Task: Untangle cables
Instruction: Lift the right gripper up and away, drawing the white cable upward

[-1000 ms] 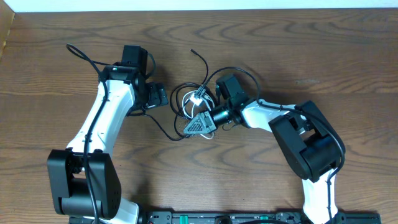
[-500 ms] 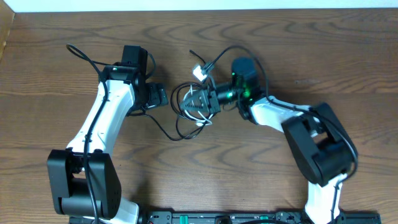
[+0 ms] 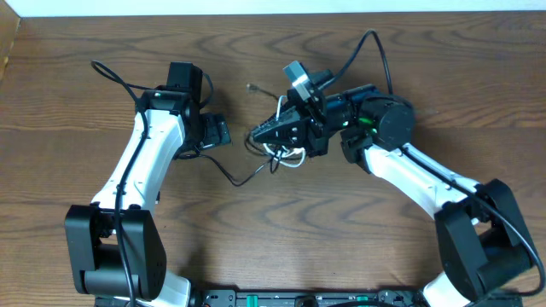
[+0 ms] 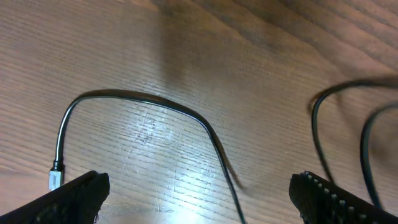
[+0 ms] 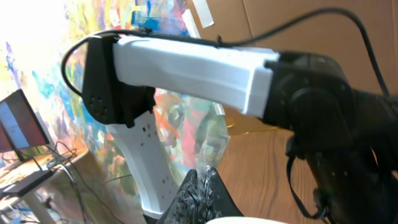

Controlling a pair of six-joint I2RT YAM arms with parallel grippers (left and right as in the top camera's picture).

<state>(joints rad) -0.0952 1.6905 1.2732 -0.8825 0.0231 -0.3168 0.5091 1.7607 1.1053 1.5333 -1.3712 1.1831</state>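
Observation:
The cables lie at the table's middle. A small tangle of black loops and the white coiled cable hangs under my right gripper. That gripper is lifted, points left and is shut; the wrist view shows its fingertips pressed together, aimed at the left arm. One long black cable trails left from the tangle. A thin plug end lies further back. My left gripper is open and low over the wood; in its wrist view a black cable with a small plug runs between its fingers, untouched.
Thick black wires fixed to the arms loop above each arm, one at the far left and one above the right arm. Two more black cable strands curve at the right of the left wrist view. The wooden table runs to a white wall at the back.
My right gripper rose almost straight up from the table's middle and turned to point left, pulling the tangle up and tightening it. The left arm has not moved.

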